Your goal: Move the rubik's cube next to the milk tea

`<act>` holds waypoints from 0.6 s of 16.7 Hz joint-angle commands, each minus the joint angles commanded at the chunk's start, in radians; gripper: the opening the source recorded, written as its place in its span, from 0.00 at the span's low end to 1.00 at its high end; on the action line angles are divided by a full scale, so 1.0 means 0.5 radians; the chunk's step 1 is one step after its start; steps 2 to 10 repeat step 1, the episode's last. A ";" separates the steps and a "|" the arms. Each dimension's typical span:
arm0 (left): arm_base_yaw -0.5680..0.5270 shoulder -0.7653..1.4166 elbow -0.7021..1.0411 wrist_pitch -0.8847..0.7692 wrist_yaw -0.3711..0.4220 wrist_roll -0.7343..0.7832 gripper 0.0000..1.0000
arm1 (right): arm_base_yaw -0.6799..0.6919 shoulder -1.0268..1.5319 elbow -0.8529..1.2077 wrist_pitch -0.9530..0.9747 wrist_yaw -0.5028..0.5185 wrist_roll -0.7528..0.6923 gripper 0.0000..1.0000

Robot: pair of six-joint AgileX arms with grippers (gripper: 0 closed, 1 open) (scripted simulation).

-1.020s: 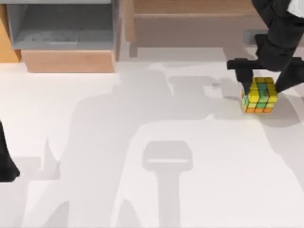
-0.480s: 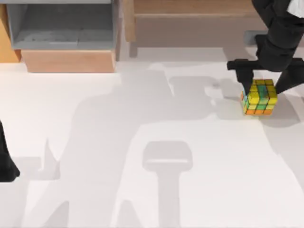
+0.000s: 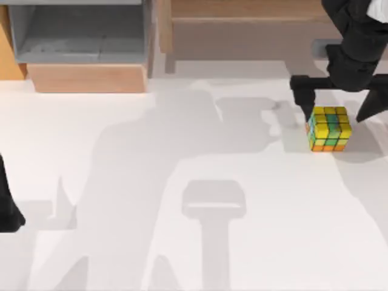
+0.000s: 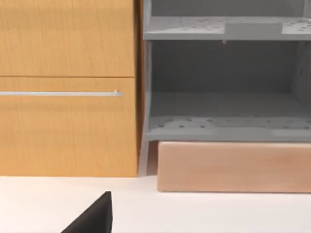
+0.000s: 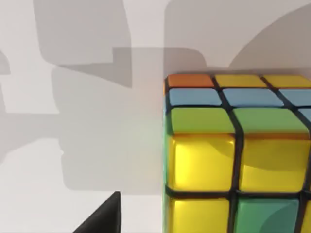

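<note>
The rubik's cube (image 3: 329,128), mostly yellow with green, teal and orange tiles, rests on the white table at the right. My right gripper (image 3: 333,115) hovers just behind and above it, open, its two dark fingers spread wider than the cube and clear of its sides. Close up in the right wrist view, the rubik's cube (image 5: 238,155) stands on the table with one dark fingertip (image 5: 99,218) well apart from it. The milk tea is out of view. My left arm (image 3: 7,206) is parked at the table's left edge.
A grey open shelf unit (image 3: 79,36) with a wooden base block (image 3: 88,77) stands at the back left, and a wooden cabinet (image 3: 242,30) stands behind the middle. A wooden cabinet front (image 4: 68,92) sits beside the grey shelf (image 4: 223,87).
The right gripper's fingers spread wider and let go of the cube, which has settled slightly nearer the table's front. The left arm has not moved.
</note>
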 joint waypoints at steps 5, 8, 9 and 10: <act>0.000 0.000 0.000 0.000 0.000 0.000 1.00 | 0.000 0.000 0.000 0.000 0.000 0.000 1.00; 0.000 0.000 0.000 0.000 0.000 0.000 1.00 | 0.000 0.000 0.000 0.000 0.000 0.000 1.00; 0.000 0.000 0.000 0.000 0.000 0.000 1.00 | 0.000 0.000 0.000 0.000 0.000 0.000 1.00; 0.000 0.000 0.000 0.000 0.000 0.000 1.00 | 0.000 0.000 0.000 0.000 0.000 0.000 1.00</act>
